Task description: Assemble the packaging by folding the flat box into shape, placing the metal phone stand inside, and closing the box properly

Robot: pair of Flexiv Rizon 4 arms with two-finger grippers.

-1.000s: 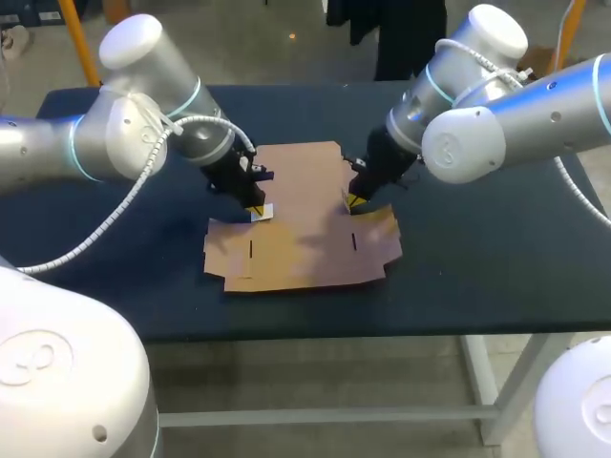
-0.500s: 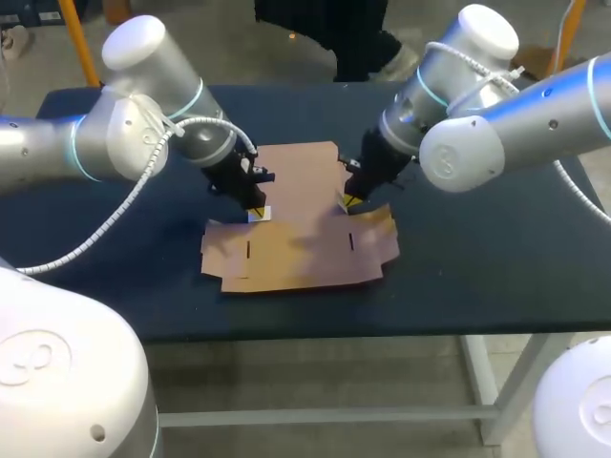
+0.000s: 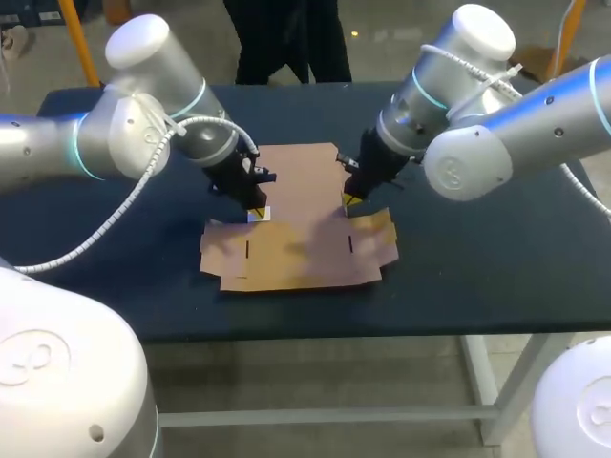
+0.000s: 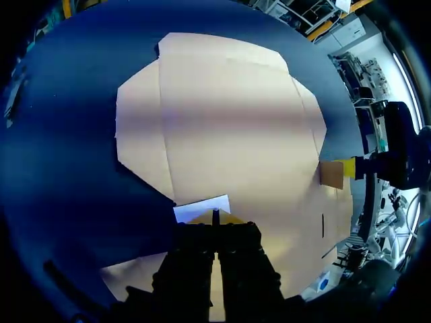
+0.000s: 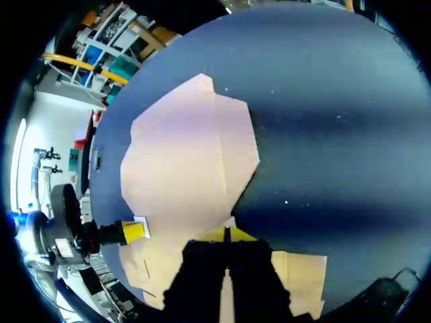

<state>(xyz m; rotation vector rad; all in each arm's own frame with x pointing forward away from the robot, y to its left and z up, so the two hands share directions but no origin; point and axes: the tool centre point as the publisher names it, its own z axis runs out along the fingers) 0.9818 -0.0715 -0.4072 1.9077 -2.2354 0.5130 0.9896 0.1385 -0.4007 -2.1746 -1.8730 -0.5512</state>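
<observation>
The desk [image 3: 496, 262] carries the box [image 3: 301, 243], still a flat sheet, so I judge folding has barely begun. No phone stand shows. My left gripper [image 3: 256, 210] and right gripper [image 3: 350, 199] press on its side edges, jaws together on both. Next I need a flap raised along a crease. Only the left wrist view shows a brown tab [image 4: 331, 173] against the right tips.
</observation>
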